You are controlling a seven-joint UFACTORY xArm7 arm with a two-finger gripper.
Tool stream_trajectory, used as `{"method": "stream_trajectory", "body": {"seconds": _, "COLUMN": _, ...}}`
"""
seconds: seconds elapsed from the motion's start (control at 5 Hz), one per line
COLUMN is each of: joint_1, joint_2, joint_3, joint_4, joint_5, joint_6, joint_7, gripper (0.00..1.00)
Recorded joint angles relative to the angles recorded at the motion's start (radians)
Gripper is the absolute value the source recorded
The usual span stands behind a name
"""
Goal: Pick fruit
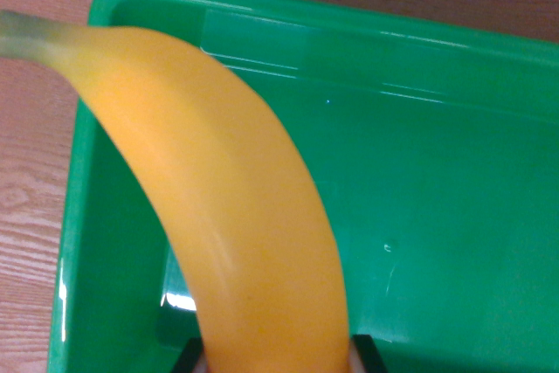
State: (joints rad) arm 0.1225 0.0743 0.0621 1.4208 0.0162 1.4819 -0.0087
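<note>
The banana (236, 216) fills the centre of the frame, running from its greenish stem at the upper left edge down to the bottom centre. There the hand (278, 357) grasps it: two dark finger tips show at the bottom edge, one on each side of the fruit, pressed against its skin. Only the tips are visible, so the depth of the grip cannot be judged.

Behind the banana lies a green tray (437, 172), its rim crossing the upper part of the frame and its left wall running down the left side. The wooden counter (35, 216) shows at the left edge and along the top. The banana hangs clear of the tray floor.

The step in hand appears to be carrying the grasped fruit. The grip sits near one end, so the long free end is likely to lever and swing. Motion should be slow and even, with firm closure maintained. The stem end should clear the tray's left wall and upper rim before any sideways travel.
</note>
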Motion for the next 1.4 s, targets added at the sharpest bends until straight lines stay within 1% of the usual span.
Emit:
{"method": "stream_trajectory", "body": {"seconds": 0.2, "joint_1": 0.0, "joint_2": 0.0, "joint_3": 0.0, "joint_4": 0.0, "joint_5": 0.0, "joint_6": 0.0, "joint_7": 0.0, "gripper": 1.0}}
{"method": "stream_trajectory", "body": {"seconds": 0.4, "joint_1": -0.0002, "joint_2": -0.009, "joint_3": 0.0, "joint_4": 0.012, "joint_5": 0.0005, "joint_6": 0.021, "joint_7": 0.0, "gripper": 1.0}}
{"method": "stream_trajectory", "body": {"seconds": 0.6, "joint_1": -0.0002, "joint_2": -0.009, "joint_3": 0.0, "joint_4": 0.012, "joint_5": 0.0005, "joint_6": 0.021, "joint_7": 0.0, "gripper": 1.0}}
{"method": "stream_trajectory", "body": {"seconds": 0.8, "joint_1": -0.0004, "joint_2": -0.015, "joint_3": 0.0, "joint_4": 0.021, "joint_5": 0.0008, "joint_6": 0.036, "joint_7": 0.0, "gripper": 1.0}}
{"method": "stream_trajectory", "body": {"seconds": 1.4, "joint_1": -0.0005, "joint_2": -0.018, "joint_3": 0.0, "joint_4": 0.026, "joint_5": 0.001, "joint_6": 0.043, "joint_7": 0.0, "gripper": 1.0}}
